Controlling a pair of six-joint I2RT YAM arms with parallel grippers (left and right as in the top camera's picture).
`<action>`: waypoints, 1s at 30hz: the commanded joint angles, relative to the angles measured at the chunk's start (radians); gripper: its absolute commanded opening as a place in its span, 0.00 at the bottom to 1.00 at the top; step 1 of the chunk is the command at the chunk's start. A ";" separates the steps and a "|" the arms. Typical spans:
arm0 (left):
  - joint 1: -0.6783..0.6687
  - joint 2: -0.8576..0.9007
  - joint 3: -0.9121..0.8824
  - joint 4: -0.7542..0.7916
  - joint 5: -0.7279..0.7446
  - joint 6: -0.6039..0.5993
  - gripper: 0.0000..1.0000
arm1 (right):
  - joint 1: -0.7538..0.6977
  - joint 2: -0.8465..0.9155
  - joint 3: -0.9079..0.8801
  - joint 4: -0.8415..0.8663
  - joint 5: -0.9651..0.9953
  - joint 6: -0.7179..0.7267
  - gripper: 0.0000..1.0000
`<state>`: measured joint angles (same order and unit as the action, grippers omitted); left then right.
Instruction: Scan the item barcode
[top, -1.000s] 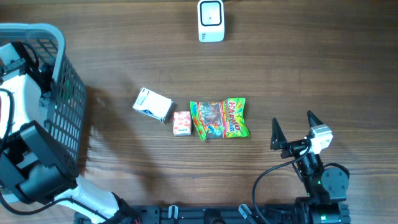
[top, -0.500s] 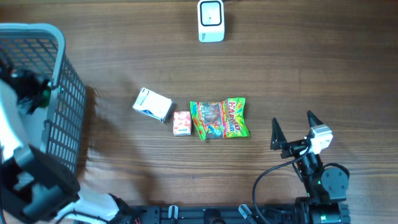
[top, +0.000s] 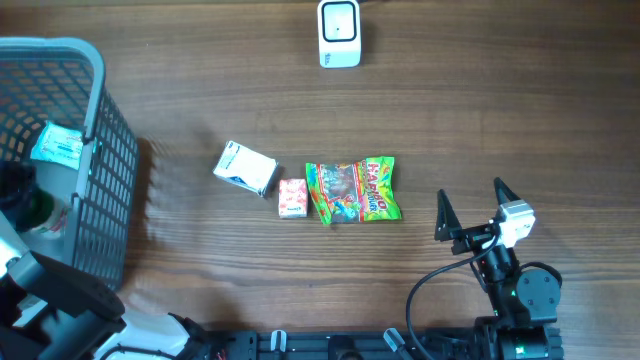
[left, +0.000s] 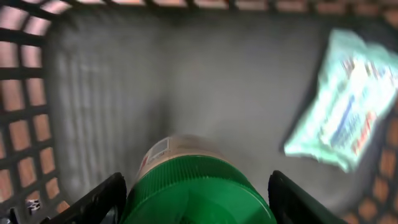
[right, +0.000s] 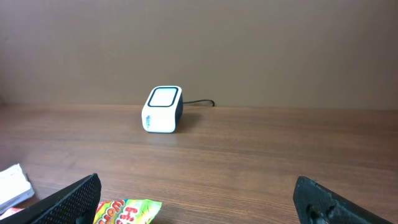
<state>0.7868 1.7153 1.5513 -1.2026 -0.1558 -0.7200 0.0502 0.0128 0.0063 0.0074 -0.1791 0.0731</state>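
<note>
left wrist view: left gripper (left: 198, 186) is down inside the basket (left: 37, 124), with its two fingers (left: 93, 202) set against opposite sides of the green cap of a bottle (left: 177, 149). the cap fills the gap between them, so the claw is pinching the bottle. whether the bottle's base rests on the basket floor cannot be told. a white-and-green packet (left: 342, 124) lies to the right on the basket floor, blurred and apart from the bottle

overhead view: the basket stands at the left edge of the table (top: 250, 290). the packet lies close to the basket's right wall. the bottle sits just beside it toward the near side, partly hidden by the left arm. the scanner (top: 339, 33) stands at the far edge, near the middle and well apart from the basket. three items lie in a row at mid-table: a white box (top: 245, 167), a pink box (top: 292, 198) and a candy bag (top: 353, 190). the pink box touches the bag's left edge, and the white box is just beside the pink box. the right gripper (top: 470, 195) hangs at the near right, apart from the bag, jaws spread wide with nothing between them

right wrist view: the scanner faces the camera, upright, with a cable running off behind it. corners of the bag and the white box show at lower left
</note>
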 joint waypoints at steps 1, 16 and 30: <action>0.004 -0.010 0.010 -0.013 -0.192 -0.214 0.61 | 0.005 -0.008 -0.001 0.005 0.006 -0.014 1.00; 0.001 -0.011 -0.125 0.119 -0.156 -0.628 1.00 | 0.005 -0.008 -0.001 0.005 0.006 -0.014 1.00; 0.001 -0.153 -0.072 0.098 -0.155 0.090 1.00 | 0.005 -0.008 -0.001 0.005 0.005 -0.013 1.00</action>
<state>0.7868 1.5471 1.4647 -1.1286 -0.3084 -0.9745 0.0502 0.0128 0.0063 0.0074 -0.1791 0.0731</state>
